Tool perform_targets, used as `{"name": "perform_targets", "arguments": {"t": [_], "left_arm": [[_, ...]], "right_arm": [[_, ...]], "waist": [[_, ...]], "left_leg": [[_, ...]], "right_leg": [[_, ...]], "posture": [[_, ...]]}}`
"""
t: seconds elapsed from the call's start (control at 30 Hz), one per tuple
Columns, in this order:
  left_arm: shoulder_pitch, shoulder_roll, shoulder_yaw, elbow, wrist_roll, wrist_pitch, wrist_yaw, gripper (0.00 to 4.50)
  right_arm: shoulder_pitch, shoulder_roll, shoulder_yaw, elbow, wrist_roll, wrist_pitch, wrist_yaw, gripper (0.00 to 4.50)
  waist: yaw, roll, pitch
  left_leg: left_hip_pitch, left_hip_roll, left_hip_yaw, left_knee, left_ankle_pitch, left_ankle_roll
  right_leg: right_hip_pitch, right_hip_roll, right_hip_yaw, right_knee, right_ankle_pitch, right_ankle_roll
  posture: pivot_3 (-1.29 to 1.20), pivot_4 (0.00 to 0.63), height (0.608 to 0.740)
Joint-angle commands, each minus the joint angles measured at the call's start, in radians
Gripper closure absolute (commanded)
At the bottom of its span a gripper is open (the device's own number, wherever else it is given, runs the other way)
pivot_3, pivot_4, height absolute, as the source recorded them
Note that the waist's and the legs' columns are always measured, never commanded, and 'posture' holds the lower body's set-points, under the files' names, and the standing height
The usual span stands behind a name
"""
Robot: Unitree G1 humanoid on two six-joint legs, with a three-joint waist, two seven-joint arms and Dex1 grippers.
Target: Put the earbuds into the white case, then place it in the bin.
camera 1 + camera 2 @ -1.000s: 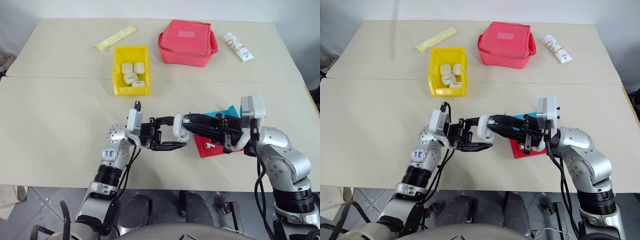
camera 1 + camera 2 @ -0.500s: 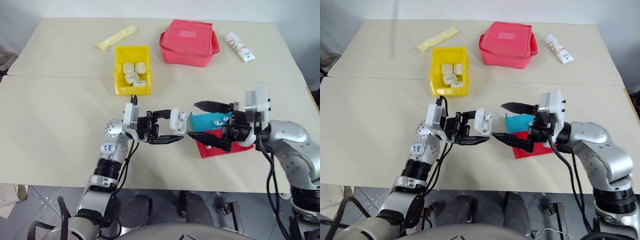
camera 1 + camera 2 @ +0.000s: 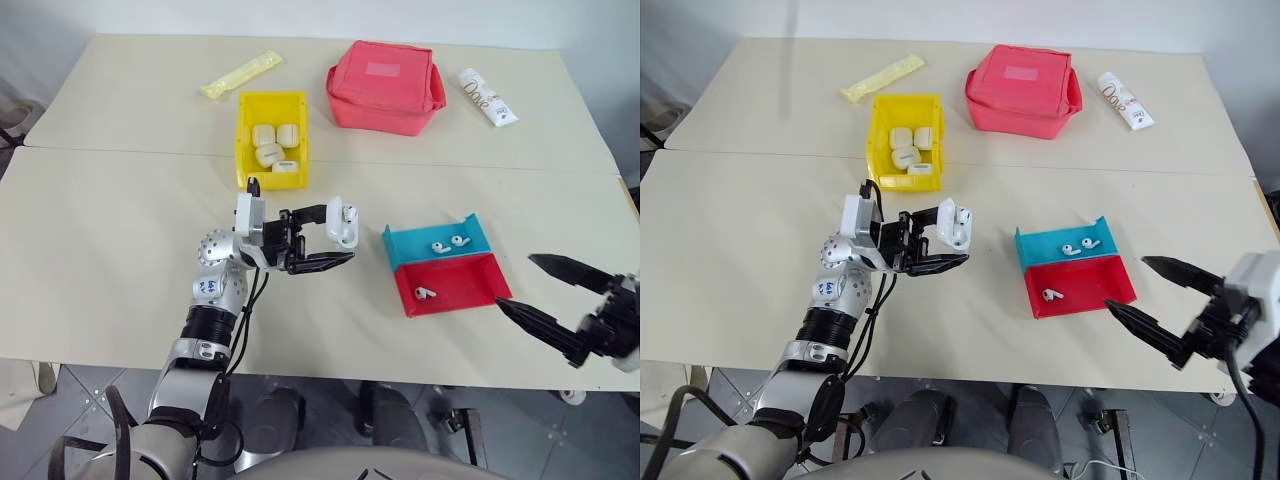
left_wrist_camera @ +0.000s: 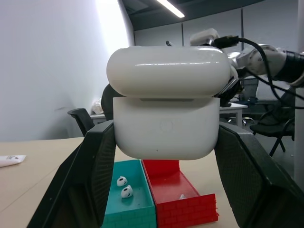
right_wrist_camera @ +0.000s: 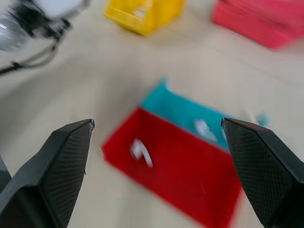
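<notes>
- Gripping the white case (image 3: 343,225), our left gripper (image 3: 335,238) held it clear of the table (image 3: 120,250), one black finger on either side of the body, as the left wrist view made plain.
- We saw the case's lid standing wide open.
- Our right gripper (image 3: 545,293) hung at about four o'clock in the head view, over the near right part of the table, its two fingers spread wide with nothing between them.
- We found the bin (image 3: 272,138) at about eleven o'clock from the held case, well apart from it, with four small white cases (image 3: 272,146) lying inside.
- Two shallow trays sat side by side and touching at about three o'clock from the left gripper: the teal tray (image 3: 404,246) farther from us, the red tray (image 3: 478,285) nearer.
- We counted two of the earbuds (image 3: 447,243) in the teal tray and one more (image 3: 424,293) in the red tray.
- From the right wrist view the trays looked smeared, so we could probably place the single earbud toward one end of the red tray, no closer.
- At twelve o'clock on the far side lay a pink-red pouch (image 3: 385,85), with a white printed tube (image 3: 489,96) at one o'clock and a pale yellow packet (image 3: 243,75) at eleven.
</notes>
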Motion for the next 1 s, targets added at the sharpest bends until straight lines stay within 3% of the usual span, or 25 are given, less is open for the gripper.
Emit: {"name": "perform_targets", "arguments": {"t": [0.03, 0.27, 0.47, 0.6, 0.7, 0.83, 1.0], "left_arm": [[-0.007, 0.007, 0.016, -0.001, 0.001, -0.018, -0.002, 1.74], [0.006, 0.007, 0.023, -0.008, 0.008, -0.031, 0.012, 1.74], [0.024, -0.009, 0.024, -0.024, 0.013, -0.056, 0.038, 1.74], [0.057, -0.026, 0.019, -0.058, 0.014, -0.068, 0.066, 1.74], [0.103, -0.036, 0.01, -0.1, 0.012, -0.076, 0.078, 1.74], [0.145, -0.045, -0.004, -0.148, 0.015, -0.079, 0.099, 1.74], [0.18, -0.055, -0.018, -0.185, 0.019, -0.085, 0.119, 1.74]], "right_arm": [[0.081, 0.028, -0.097, -0.043, 0.008, -0.032, 0.026, 0.02], [0.117, -0.011, -0.106, -0.057, 0.014, -0.017, 0.011, 0.02], [-0.063, -0.234, 0.036, 0.004, 0.011, 0.111, -0.027, 0.02], [-0.283, -0.416, 0.21, 0.081, 0.022, 0.207, -0.034, 0.02], [-0.531, -0.492, 0.452, 0.16, -0.029, 0.209, 0.002, 0.02], [-0.798, -0.497, 0.693, 0.247, -0.049, 0.315, 0.056, 0.02], [-1.02, -0.452, 0.936, 0.366, -0.207, 0.334, 0.104, 0.02]], "waist": [[-0.002, 0.0, 0.0], [-0.002, 0.0, 0.0], [-0.002, 0.0, 0.001], [-0.003, 0.002, 0.002], [-0.004, 0.001, 0.002], [-0.005, 0.001, 0.003], [-0.004, 0.001, 0.003]], "left_leg": [[0.0, 0.0, 0.0, 0.0, 0.0, 0.0], [0.001, 0.0, 0.0, -0.002, 0.0, 0.0], [0.001, 0.0, 0.0, -0.002, 0.0, 0.0], [0.0, 0.0, 0.0, -0.002, 0.0, 0.0], [-0.001, 0.001, -0.001, -0.003, 0.001, 0.0], [-0.002, 0.0, -0.001, -0.002, 0.001, 0.0], [-0.006, 0.0, -0.001, 0.001, 0.001, 0.0]], "right_leg": [[0.0, 0.0, 0.0, 0.0, 0.0, 0.0], [0.0, 0.0, 0.0, -0.001, 0.0, 0.0], [0.0, 0.0, 0.0, -0.001, 0.0, 0.0], [0.0, -0.001, 0.0, -0.002, 0.0, 0.0], [-0.001, 0.0, -0.001, -0.003, 0.0, -0.001], [-0.001, -0.001, -0.002, -0.004, 0.001, -0.001], [-0.004, -0.001, -0.002, -0.003, 0.002, -0.001]], "posture": [[0.0, 0.15, 0.74], [0.0, 0.15, 0.74], [0.0, 0.15, 0.74], [0.0, 0.15, 0.74], [0.0, 0.15, 0.74], [0.0, 0.15, 0.74], [0.0, 0.15, 0.74]]}}
